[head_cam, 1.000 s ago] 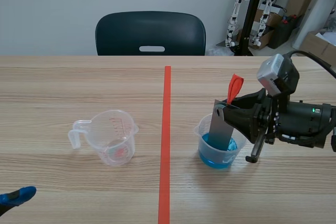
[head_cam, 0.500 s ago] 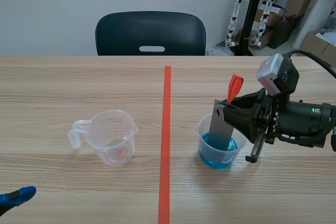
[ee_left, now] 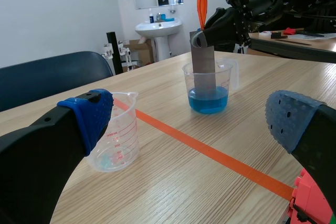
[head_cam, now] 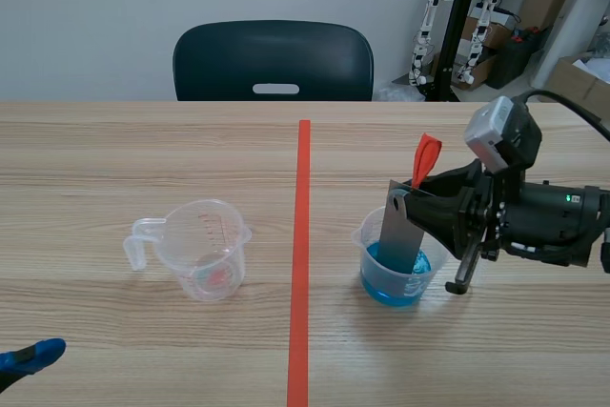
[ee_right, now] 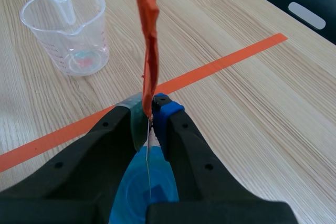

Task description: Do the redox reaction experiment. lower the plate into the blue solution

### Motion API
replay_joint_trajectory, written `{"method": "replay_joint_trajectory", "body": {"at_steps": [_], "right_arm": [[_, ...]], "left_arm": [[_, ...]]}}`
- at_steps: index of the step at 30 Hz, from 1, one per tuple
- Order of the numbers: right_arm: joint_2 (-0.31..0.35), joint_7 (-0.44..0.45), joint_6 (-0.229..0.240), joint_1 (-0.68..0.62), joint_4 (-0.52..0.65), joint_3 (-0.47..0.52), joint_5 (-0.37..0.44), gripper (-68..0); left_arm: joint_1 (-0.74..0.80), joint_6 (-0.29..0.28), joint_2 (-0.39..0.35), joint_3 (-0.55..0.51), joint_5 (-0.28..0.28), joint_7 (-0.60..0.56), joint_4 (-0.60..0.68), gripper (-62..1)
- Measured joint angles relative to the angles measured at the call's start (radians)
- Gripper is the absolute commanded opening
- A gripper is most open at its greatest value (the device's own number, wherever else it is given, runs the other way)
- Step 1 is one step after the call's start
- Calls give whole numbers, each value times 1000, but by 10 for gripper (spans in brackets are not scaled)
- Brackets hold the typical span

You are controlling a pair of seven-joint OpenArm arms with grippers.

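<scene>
Two clear plastic vessels stand on the wooden surface [head_cam: 143, 159] in the scene view, one on each side of the orange-red tape line [head_cam: 301, 254]. An empty measuring cup [head_cam: 203, 253] is on the left arm's side, and a beaker [head_cam: 366, 240] part-filled with blue solution [head_cam: 391, 285] is on the right arm's side. The right arm comes in low from the right, and the right fingers [head_cam: 438, 219] are clamped on the upper end of the grey plate [head_cam: 400, 235]. The plate stands nearly upright, a little tilted, with its lower end inside the beaker and down in the blue solution. An orange-red tag [head_cam: 426, 159] sticks up from its top. The left fingers [head_cam: 33, 356] show only as a blue tip at the near edge, well apart from both vessels, and a dark chair [head_cam: 274, 59] stands behind the surface. In the left wrist view, the left fingers [ee_left: 89, 116] stand wide apart with nothing between them, and the measuring cup [ee_left: 118, 135] is just beside one of them. Farther ahead, across the tape line, the plate [ee_left: 203, 66] stands in the beaker [ee_left: 224, 74], gripped at its top by the right fingers [ee_left: 223, 22]. In the right wrist view, the right fingers [ee_right: 115, 135] press from both sides on the plate [ee_right: 148, 156], seen edge-on as a thin line. The tag [ee_right: 148, 35] rises straight above them, the blue solution [ee_right: 137, 192] lies directly beneath, and the measuring cup [ee_right: 71, 32] is well ahead beyond the tape line.
</scene>
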Motion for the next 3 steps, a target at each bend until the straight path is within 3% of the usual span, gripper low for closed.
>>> {"method": "replay_joint_trajectory", "body": {"at_steps": [3], "right_arm": [[0,-3,0,4,0,0,-1,-669]], "left_arm": [[0,0,0,0,0,0,0,4]]}}
